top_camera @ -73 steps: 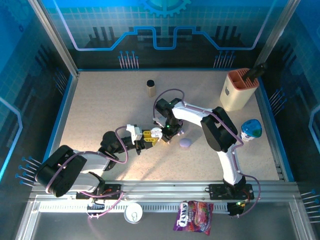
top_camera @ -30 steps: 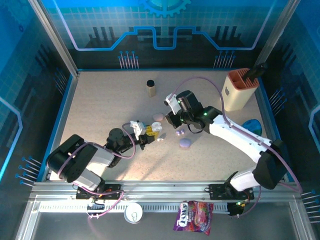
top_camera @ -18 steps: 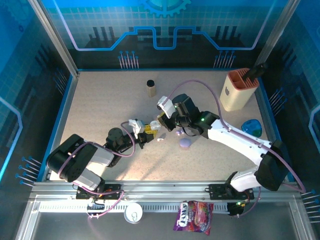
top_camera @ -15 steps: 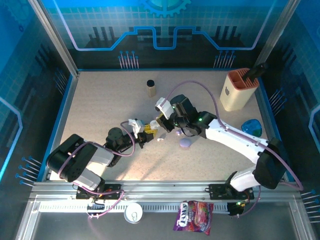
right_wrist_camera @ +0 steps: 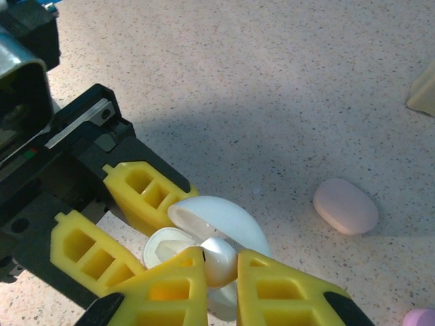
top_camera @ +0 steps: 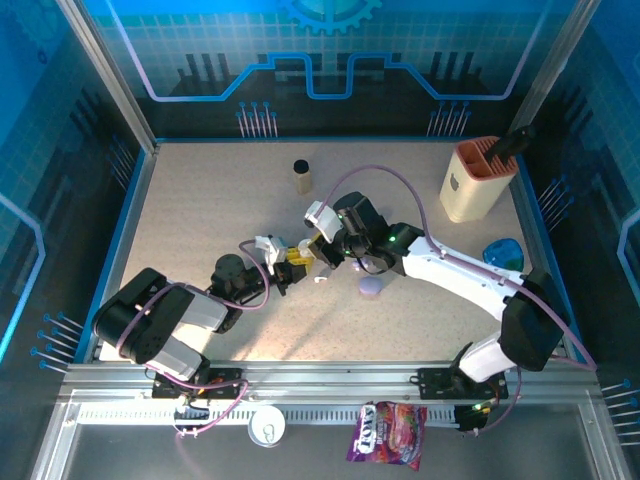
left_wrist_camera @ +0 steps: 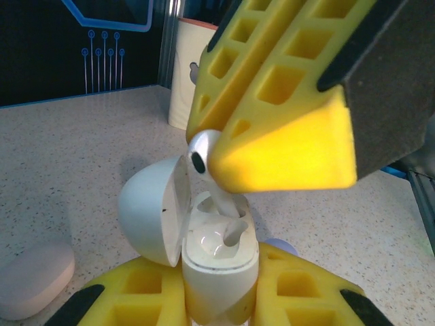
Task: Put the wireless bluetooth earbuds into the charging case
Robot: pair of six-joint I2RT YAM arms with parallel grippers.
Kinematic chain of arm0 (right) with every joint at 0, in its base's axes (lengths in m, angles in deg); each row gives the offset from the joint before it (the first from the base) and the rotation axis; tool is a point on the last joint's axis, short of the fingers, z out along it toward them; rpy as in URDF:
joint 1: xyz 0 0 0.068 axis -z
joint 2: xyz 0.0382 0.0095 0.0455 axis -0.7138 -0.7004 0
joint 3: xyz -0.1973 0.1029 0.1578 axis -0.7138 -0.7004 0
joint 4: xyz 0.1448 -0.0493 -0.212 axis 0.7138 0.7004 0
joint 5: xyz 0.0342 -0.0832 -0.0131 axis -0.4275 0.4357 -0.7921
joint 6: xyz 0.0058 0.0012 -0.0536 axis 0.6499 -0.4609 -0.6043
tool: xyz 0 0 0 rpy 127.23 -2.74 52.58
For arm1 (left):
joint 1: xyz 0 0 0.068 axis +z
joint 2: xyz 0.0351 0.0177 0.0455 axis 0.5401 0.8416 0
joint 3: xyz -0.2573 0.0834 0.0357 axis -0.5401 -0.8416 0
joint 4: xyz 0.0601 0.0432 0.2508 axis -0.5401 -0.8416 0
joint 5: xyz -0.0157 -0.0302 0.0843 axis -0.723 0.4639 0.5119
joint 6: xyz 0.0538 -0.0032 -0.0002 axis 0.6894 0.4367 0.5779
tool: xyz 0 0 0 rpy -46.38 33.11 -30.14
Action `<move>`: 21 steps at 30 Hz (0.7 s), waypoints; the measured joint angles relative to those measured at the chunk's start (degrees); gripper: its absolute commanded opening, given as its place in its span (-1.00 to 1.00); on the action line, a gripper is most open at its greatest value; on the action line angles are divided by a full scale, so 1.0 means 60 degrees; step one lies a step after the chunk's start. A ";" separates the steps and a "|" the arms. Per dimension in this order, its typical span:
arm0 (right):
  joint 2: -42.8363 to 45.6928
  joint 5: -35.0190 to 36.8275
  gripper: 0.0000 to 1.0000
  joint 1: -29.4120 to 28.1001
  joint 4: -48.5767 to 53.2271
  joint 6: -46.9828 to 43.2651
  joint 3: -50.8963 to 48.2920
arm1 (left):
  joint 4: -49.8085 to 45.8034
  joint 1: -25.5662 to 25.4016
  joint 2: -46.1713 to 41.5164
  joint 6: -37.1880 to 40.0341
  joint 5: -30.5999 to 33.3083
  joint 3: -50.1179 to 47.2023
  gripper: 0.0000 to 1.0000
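The speckled beige table (top_camera: 200, 200) is the work surface. At its middle, the yellow-fingered left gripper (left_wrist_camera: 221, 302) clamps the white pebble-shaped plastic charging case (left_wrist_camera: 219, 268), lid hinged open. The right gripper (right_wrist_camera: 221, 278) pinches one white plastic earbud (left_wrist_camera: 202, 153), its stem pointing down into the open case. A pale pink pebble-shaped case (right_wrist_camera: 345, 206) lies just to the right.
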 measured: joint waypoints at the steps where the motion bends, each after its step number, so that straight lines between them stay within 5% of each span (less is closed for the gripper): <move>1: -0.0004 -0.0040 -0.76 0.0000 0.0000 -0.0004 0.0000 | -0.0004 0.0007 0.0000 -0.0029 0.0000 0.0011 -0.75; 15: -0.0364 -0.0058 -0.61 0.0004 -0.0219 -0.0219 -0.0073 | -0.0481 0.0051 0.0004 -0.0255 0.0004 0.0066 -0.75; 21: -0.0302 -0.0025 -0.22 0.0007 -0.0208 -0.0248 -0.0127 | -0.0433 0.0051 0.0000 -0.0244 0.0000 0.0080 -0.75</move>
